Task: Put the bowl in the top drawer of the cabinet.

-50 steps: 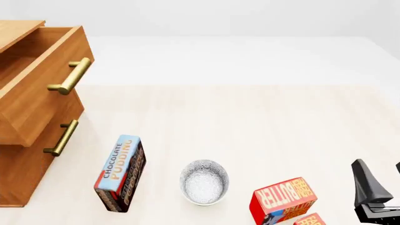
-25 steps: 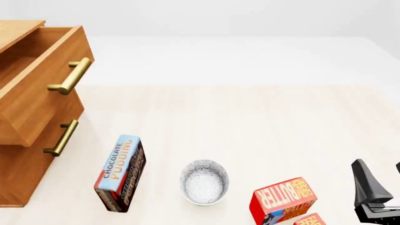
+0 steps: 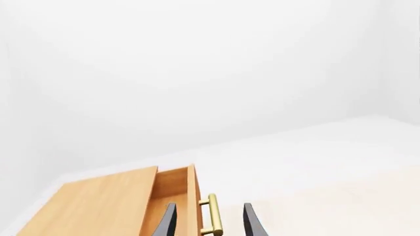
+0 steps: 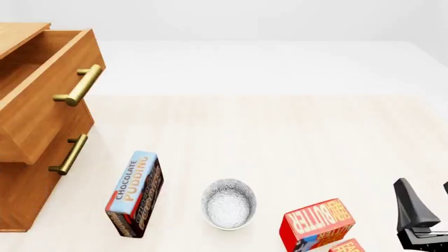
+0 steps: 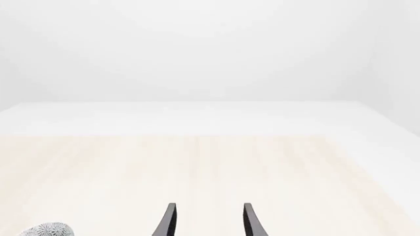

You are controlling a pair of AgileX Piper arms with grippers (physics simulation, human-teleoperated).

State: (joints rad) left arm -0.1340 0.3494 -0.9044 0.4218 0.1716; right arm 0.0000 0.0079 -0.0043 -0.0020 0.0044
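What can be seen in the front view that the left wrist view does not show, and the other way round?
Only the front view shows the bowl, the chocolate pudding box to its left, the red butter box to its right, the lower drawer and the right gripper at the right edge.

Only the left wrist view shows the left gripper, its fingers apart and holding nothing.

Both show the cabinet with the top drawer pulled open, its brass handle and the table.
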